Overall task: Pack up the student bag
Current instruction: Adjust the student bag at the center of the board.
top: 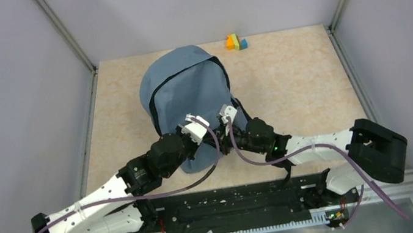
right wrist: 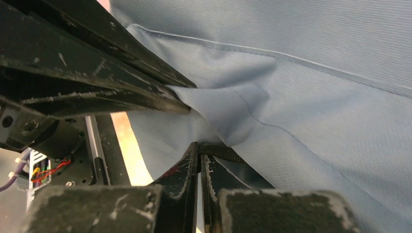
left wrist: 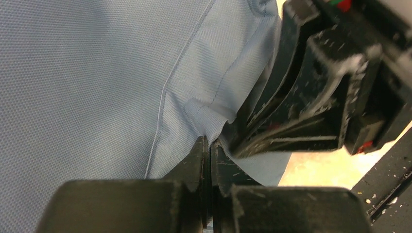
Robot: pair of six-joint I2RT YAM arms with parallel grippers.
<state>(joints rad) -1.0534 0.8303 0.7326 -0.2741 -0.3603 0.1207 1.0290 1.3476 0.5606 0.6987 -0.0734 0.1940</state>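
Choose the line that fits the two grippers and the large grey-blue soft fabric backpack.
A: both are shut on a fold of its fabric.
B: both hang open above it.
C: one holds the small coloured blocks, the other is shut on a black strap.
A: in the wrist views the left gripper and the right gripper each pinch a fold of the grey-blue soft fabric backpack between closed fingers.
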